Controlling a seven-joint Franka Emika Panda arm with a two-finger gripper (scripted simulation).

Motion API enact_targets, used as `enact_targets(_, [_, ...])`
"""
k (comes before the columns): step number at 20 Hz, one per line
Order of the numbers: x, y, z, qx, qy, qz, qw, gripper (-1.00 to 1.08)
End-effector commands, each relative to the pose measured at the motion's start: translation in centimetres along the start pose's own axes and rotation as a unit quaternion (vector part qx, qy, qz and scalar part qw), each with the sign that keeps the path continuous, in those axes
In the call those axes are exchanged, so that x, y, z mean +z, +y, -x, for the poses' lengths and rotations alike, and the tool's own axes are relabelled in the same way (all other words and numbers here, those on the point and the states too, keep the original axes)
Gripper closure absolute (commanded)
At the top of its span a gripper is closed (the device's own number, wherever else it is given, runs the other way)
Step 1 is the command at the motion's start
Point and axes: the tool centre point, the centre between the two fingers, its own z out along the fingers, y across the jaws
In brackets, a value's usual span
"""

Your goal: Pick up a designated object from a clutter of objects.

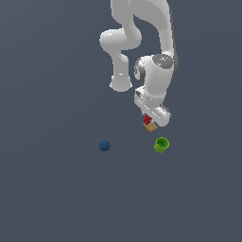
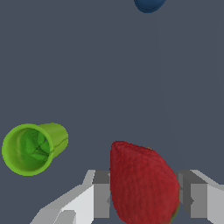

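Note:
The dark-red roundish lump sits between my gripper's two fingers, and both pads touch its sides. In the exterior view the gripper hangs low over the floor with the red lump in it, just above the flat tan block. The tan block does not show in the wrist view. The bright green cup stands upright to the exterior view's right of the block; the wrist view looks into the cup's mouth. The blue ball lies apart at the exterior view's left, and only its edge shows in the wrist view.
The arm's white links rise behind the gripper. The dark grey floor runs under all the objects.

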Motion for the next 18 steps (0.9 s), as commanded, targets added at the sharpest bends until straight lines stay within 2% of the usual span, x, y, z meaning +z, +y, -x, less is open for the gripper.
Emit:
enact_targets(1, [-1.8,1.2,-1.0,0.000,0.000,0.000,1.0000,1.08])
enact_targets(18, [-15.2,9.9,-8.5,0.000,-0.002,0.001,1.0000,1.08])
